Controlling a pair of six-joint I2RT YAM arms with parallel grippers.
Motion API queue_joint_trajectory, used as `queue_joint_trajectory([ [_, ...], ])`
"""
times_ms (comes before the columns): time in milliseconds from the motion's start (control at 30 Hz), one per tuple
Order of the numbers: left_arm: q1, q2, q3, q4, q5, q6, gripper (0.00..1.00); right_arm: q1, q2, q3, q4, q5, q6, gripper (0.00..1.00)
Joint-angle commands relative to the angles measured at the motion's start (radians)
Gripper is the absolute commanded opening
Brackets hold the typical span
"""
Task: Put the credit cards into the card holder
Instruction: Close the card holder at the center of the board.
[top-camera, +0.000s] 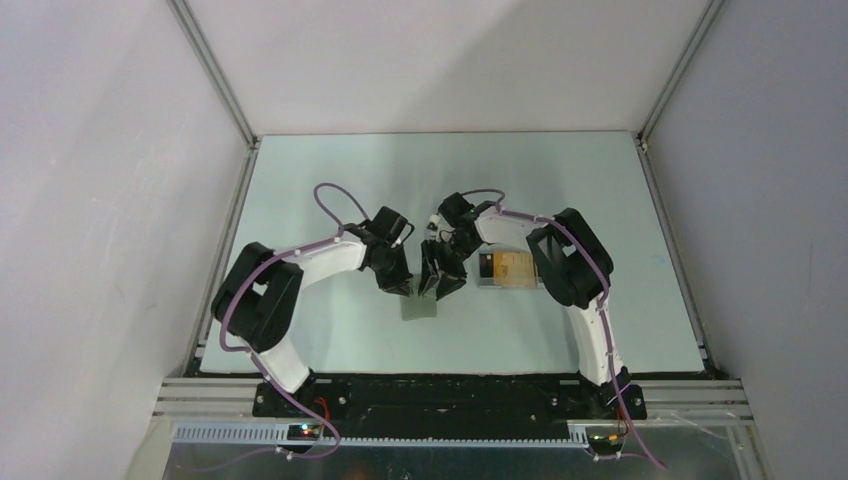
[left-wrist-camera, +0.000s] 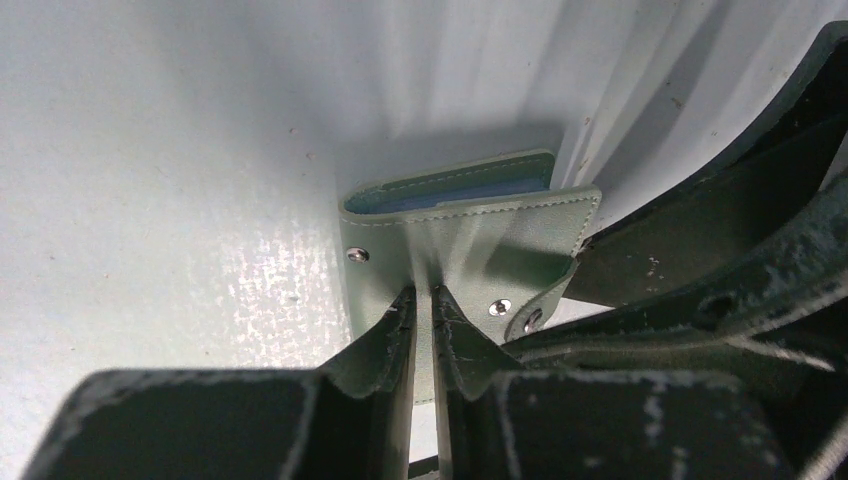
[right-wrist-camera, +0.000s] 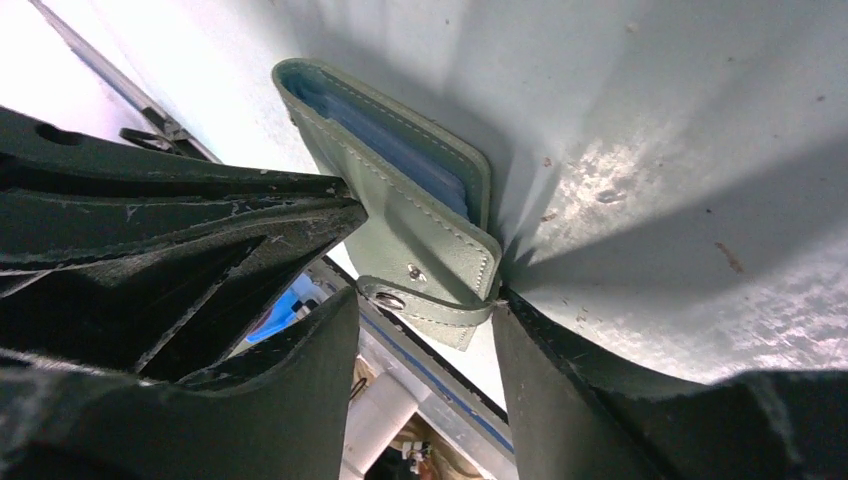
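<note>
While the left gripper (left-wrist-camera: 424, 312) rests its closed fingertips on the card holder (left-wrist-camera: 470, 235) in the middle of the table (top-camera: 330, 200), the right gripper (right-wrist-camera: 425, 300) stands with jaws apart around its snap-tab end, and the credit cards (top-camera: 503, 268) lie just to the right of it, nearer to it than to the left one.

Pale, matte table (top-camera: 330, 180), scuffed in places. Bears grey-green card holder (top-camera: 420, 306) just 6 o'clock of centre. Carries clear tray (top-camera: 508, 287) near it at 3 o'clock, holding orange-gold and black credit cards (top-camera: 515, 266).
</note>
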Motion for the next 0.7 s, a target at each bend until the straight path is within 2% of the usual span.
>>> queue_joint_trajectory([
  [0, -0.010, 0.048, 0.002, 0.021, -0.030, 0.022, 0.15, -0.009, -0.014, -0.063, 0.096, 0.019, 0.008, 0.59],
  [100, -0.010, 0.050, 0.003, 0.022, -0.030, 0.022, 0.15, -0.022, -0.039, -0.081, 0.105, 0.004, 0.007, 0.63],
  [300, -0.010, 0.052, 0.003, 0.021, -0.028, 0.022, 0.15, -0.035, -0.043, -0.099, 0.103, 0.003, 0.001, 0.61],
  [500, -0.010, 0.053, 0.003, 0.022, -0.027, 0.022, 0.15, -0.053, -0.052, -0.116, 0.103, 0.011, 0.003, 0.48],
  [667, -0.009, 0.057, 0.003, 0.022, -0.026, 0.022, 0.15, -0.060, -0.045, -0.119, 0.115, -0.001, 0.009, 0.46],
])
